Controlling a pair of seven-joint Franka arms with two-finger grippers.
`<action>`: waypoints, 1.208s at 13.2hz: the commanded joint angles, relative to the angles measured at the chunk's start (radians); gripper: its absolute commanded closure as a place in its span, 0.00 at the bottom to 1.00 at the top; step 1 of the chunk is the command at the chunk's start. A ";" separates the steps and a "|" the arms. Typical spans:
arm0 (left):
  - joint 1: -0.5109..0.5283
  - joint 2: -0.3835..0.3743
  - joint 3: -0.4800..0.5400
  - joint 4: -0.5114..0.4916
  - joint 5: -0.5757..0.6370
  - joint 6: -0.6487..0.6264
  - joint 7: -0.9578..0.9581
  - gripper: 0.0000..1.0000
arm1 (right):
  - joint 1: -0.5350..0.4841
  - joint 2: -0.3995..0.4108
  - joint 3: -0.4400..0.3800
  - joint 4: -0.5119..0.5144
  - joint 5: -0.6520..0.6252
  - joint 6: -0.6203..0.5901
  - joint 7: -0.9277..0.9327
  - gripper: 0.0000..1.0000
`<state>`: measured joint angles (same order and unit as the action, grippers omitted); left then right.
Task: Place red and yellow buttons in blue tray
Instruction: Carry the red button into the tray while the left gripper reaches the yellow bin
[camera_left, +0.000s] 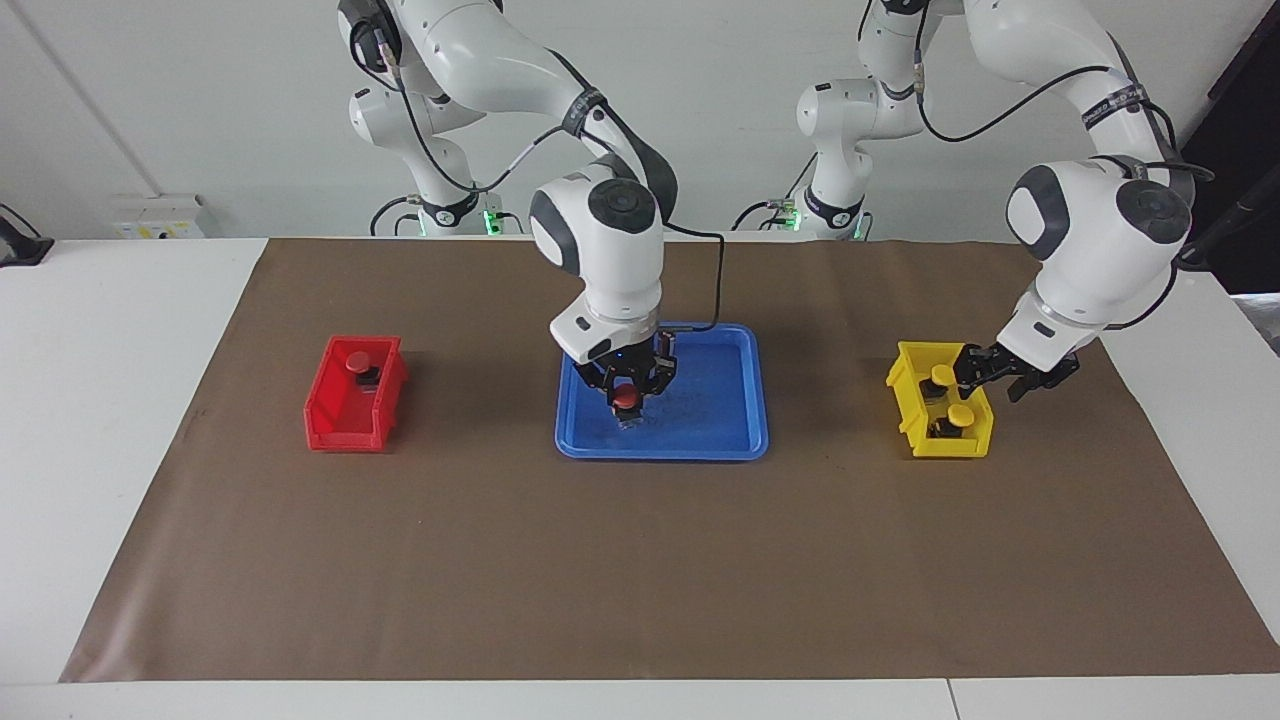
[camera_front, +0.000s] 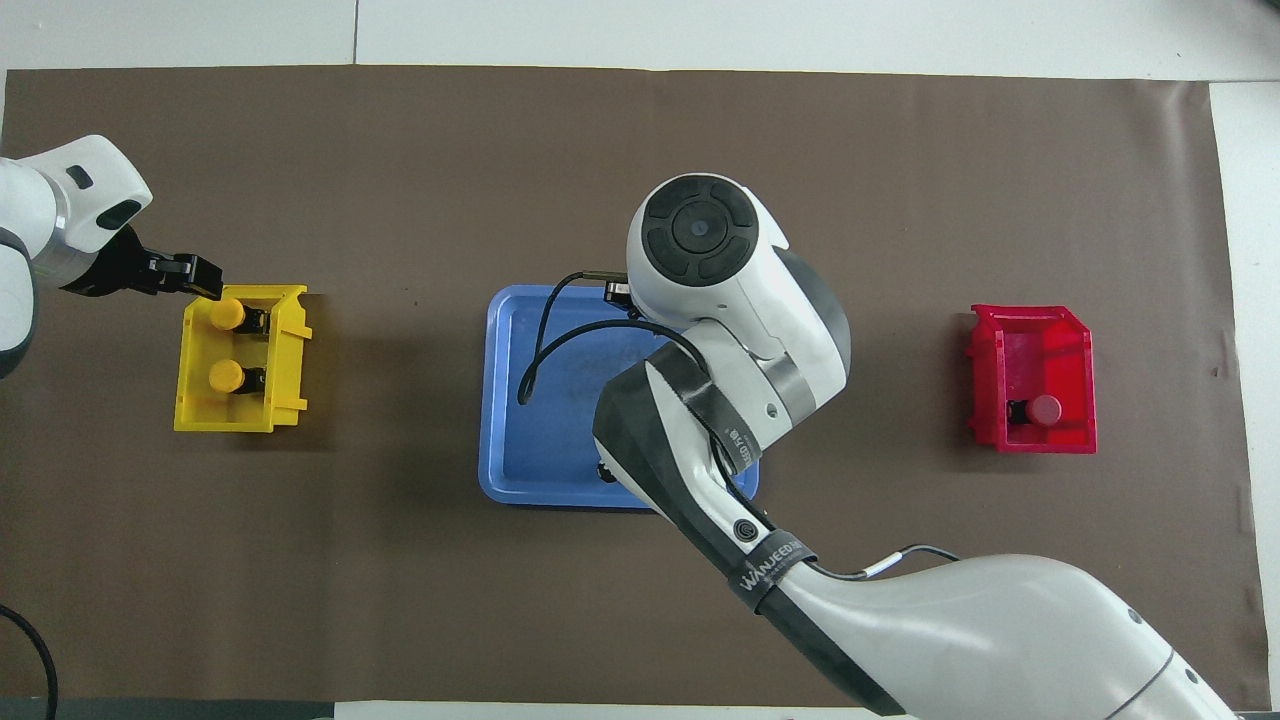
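The blue tray (camera_left: 745, 400) lies at the middle of the desk (camera_left: 120, 420), flat on a brown mat (camera_left: 640, 560), with rounded corners and a low rim. Over its inside hangs the right gripper (camera_left: 628, 408), its fingers closed on a red button (camera_left: 626, 399) with the round red cap up; whether the button's dark base touches the tray floor cannot be told. The arm hides most of the tray's inside in the overhead view.

A small red bin (camera_left: 345, 415) sits toward the right arm's end of the desk, and one more red button (camera_left: 358, 366) stands in the part of it nearer to the robots, a round red cap on a dark blocky base.

A small yellow bin (camera_left: 905, 385) sits toward the left arm's end. It holds two yellow buttons (camera_front: 226, 345), one nearer to the robots than the other, each a round yellow cap on a dark base. The left gripper (camera_left: 995, 372) is low at the bin's edge, beside the yellow button nearer to the robots in the facing view; its fingers are open, and I cannot tell whether they are moving.
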<state>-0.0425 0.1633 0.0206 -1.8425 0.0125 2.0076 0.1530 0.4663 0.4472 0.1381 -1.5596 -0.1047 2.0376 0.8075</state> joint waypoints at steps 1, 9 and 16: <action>0.018 0.010 -0.004 -0.020 0.015 0.039 -0.004 0.37 | 0.014 -0.004 0.000 -0.034 -0.015 0.050 0.041 0.86; 0.009 0.016 -0.005 -0.129 0.014 0.141 -0.076 0.37 | 0.029 -0.015 -0.002 -0.116 -0.015 0.125 0.059 0.00; 0.006 0.016 -0.005 -0.159 0.014 0.164 -0.078 0.37 | -0.341 -0.319 -0.009 -0.234 0.057 -0.105 -0.475 0.00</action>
<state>-0.0332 0.1936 0.0156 -1.9672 0.0125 2.1324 0.0974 0.2830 0.3203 0.1091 -1.5779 -0.1169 1.9270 0.5448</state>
